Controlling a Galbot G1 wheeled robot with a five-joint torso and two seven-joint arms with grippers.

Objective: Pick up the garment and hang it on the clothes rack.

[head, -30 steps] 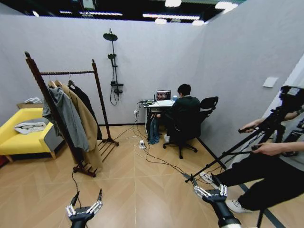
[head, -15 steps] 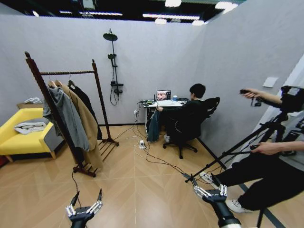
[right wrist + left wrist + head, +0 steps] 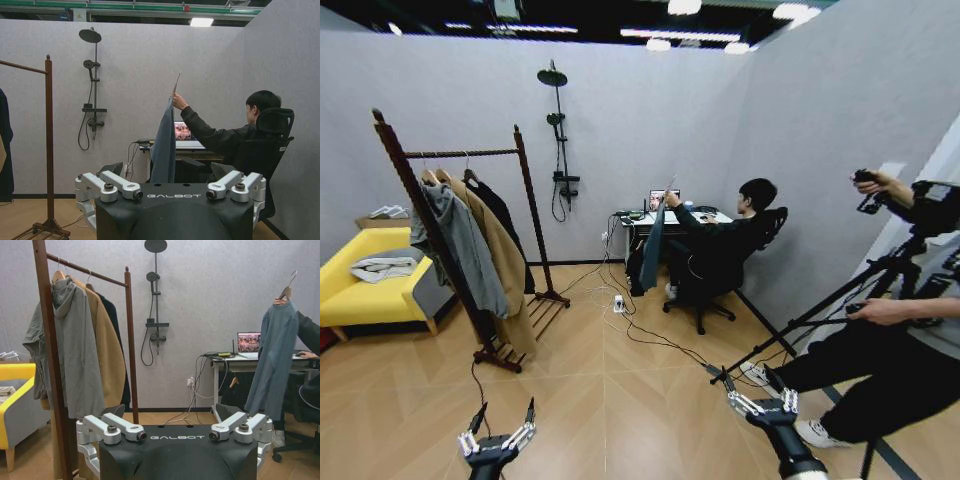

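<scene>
— Teal-blue cloth, that is what we see at the far desk: the garment point(image 3: 653, 247) hangs from a wooden hanger point(image 3: 286, 291) that a seated person's hand point(image 3: 178, 102) holds up in the air.

— So it is off the clothes rack point(image 3: 460, 245)?

— Well apart from it. The rack stands on the left of the room near the yellow sofa point(image 3: 365, 290), and on its bar we see a grey hooded jacket point(image 3: 75, 355), a long tan coat point(image 3: 505, 265) and a black garment point(image 3: 500, 215) behind them. The teal top is at the back, beside the desk point(image 3: 665, 220) with the laptop point(image 3: 184, 134).

— And our grippers?

— Both are low in front of us, over bare wooden floor point(image 3: 620, 400). The left gripper point(image 3: 500, 430) is at the lower left, its fingers spread wide with nothing between them. The right gripper point(image 3: 760, 395) is at the lower right, spread the same way and equally empty.

— Do the wrist cameras agree?

— They do. From the left wrist we see the jaws parted at each side of the black body, with the rack close by and the garment far off. From the right wrist we see parted jaws too, and the garment raised edge-on near the shower fitting point(image 3: 91, 80) on the wall.
</scene>
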